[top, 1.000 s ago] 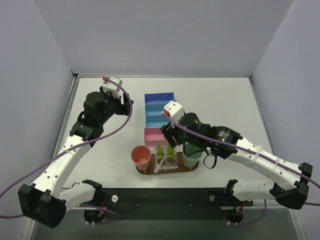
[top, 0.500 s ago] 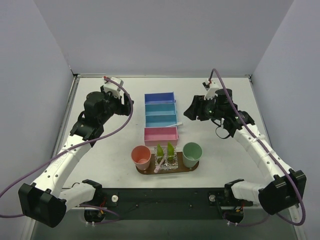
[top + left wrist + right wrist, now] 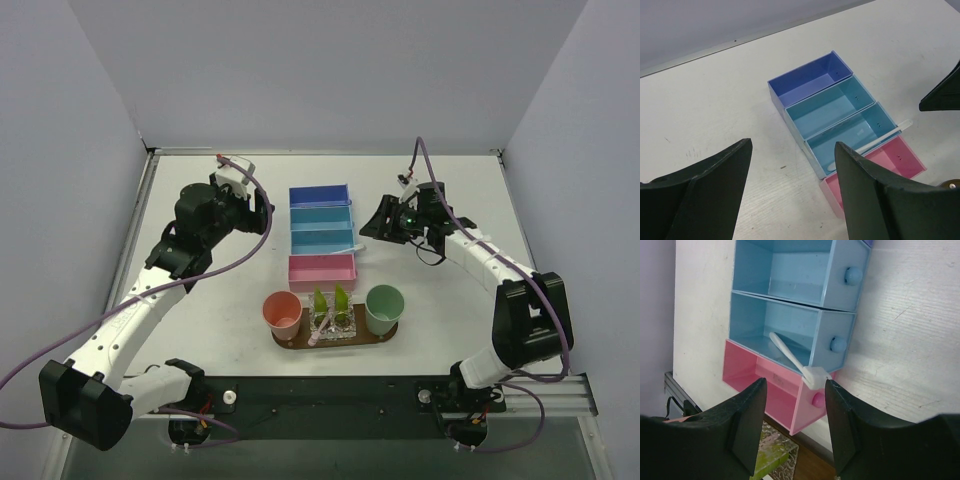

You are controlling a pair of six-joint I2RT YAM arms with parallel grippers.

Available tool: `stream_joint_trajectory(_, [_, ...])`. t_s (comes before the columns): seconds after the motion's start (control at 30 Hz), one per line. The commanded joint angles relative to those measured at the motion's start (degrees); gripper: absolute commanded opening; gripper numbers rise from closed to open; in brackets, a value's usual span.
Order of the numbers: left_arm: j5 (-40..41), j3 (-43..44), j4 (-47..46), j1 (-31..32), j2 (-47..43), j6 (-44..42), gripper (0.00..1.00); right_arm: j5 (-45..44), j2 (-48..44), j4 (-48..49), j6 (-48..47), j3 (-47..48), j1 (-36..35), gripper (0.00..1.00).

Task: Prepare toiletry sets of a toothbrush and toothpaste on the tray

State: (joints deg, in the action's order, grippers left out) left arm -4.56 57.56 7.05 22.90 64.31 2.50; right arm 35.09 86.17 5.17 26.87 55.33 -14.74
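The dark-brown tray lies near the front. On it a clear holder carries two yellow-green toothpaste tubes and a pale pink toothbrush. A white toothbrush lies slanted in the nearer teal bin, with one end over its right rim; it also shows in the left wrist view and the right wrist view. My left gripper is open and empty, left of the bins. My right gripper is open and empty, just right of that toothbrush's end.
A salmon cup and a mint-green cup stand on the tray's two ends. A row of bins sits mid-table: blue, teal, teal, pink. The enclosure's walls stand at both sides.
My right arm has swung up and back from over the tray to the right of the bins, then lowered toward the white toothbrush. My left gripper shifted slightly right.
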Motion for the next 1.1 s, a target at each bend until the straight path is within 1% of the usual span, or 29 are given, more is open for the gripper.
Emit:
stream_joint_trajectory(0.0, [-0.7,0.0,-2.3,0.7,0.0,0.0,0.77,2.4,3.3,6.7,1.9,-0.4,0.7,0.45])
stream_joint_trajectory(0.27, [-0.9,0.1,-2.0,2.1,0.5,-0.2,0.77,2.1,7.2,9.2,2.7,-1.7,1.0,0.48])
stream_joint_trajectory(0.37, [-0.8,0.2,-2.0,2.3,0.6,-0.4,0.77,3.3,8.1,10.1,3.6,-2.4,1.2,0.49])
stream_joint_trajectory(0.7, [-0.7,0.2,-1.8,2.5,1.2,-0.5,0.77,4.5,8.3,11.0,4.2,-4.4,1.3,0.49])
stream_joint_trajectory(1.07, [-0.1,0.4,-1.4,2.6,1.3,-0.8,0.77,7.3,9.5,13.8,6.3,-4.5,1.0,0.44])
